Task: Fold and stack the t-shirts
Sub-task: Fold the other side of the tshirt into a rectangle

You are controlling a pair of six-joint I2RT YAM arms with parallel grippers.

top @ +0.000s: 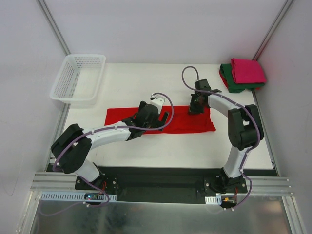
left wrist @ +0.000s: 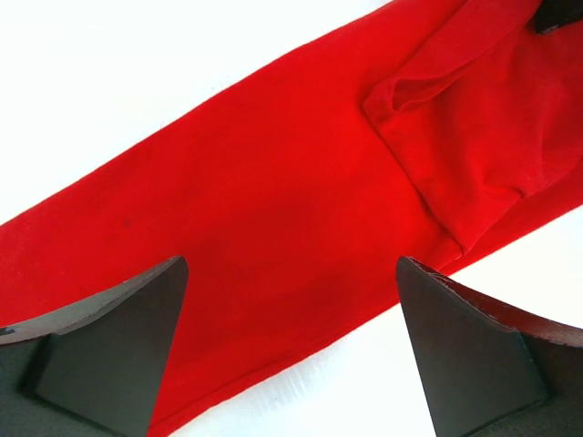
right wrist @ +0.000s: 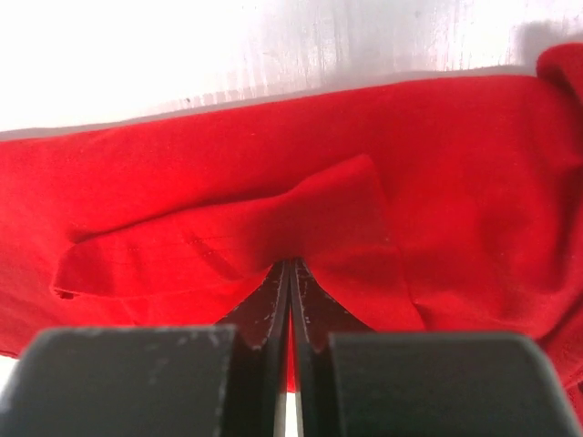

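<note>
The red t-shirt (top: 119,116) lies folded into a long strip across the middle of the table. My left gripper (top: 161,118) hangs open over its middle. In the left wrist view the left gripper (left wrist: 291,273) straddles the near edge of the red t-shirt (left wrist: 273,182), with nothing between its fingers. My right gripper (top: 195,108) is at the strip's right part, and in the right wrist view it (right wrist: 290,264) is shut on a puckered fold of the red t-shirt (right wrist: 437,164). A folded pink t-shirt (top: 247,69) lies on a folded green t-shirt (top: 233,84) at the back right corner.
A white mesh basket (top: 63,83) stands at the back left corner, partly over the table's edge. Frame posts rise at both back corners. White table surface (top: 146,78) shows behind the red strip.
</note>
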